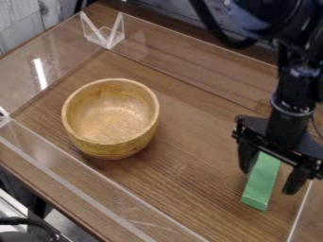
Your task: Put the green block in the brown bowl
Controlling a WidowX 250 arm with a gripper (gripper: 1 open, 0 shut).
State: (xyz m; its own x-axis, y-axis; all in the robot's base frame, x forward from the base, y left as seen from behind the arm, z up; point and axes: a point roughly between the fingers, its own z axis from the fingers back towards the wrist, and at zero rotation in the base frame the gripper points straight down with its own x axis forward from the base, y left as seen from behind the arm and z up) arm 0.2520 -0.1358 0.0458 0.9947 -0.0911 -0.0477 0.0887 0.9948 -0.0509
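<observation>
The green block (263, 183) lies flat on the wooden table at the lower right, long axis running roughly front to back. My gripper (273, 168) hangs directly over it, open, with one dark finger (247, 157) on the block's left side and the other on its right; the upper part of the block is hidden behind the fingers. I cannot tell whether the fingers touch the block. The brown bowl (111, 116), round, light tan and empty, sits at the left centre, well apart from the gripper.
Clear acrylic walls (51, 151) run around the table area. A small clear folded stand (102, 30) sits at the back left. Bare wood lies between bowl and block.
</observation>
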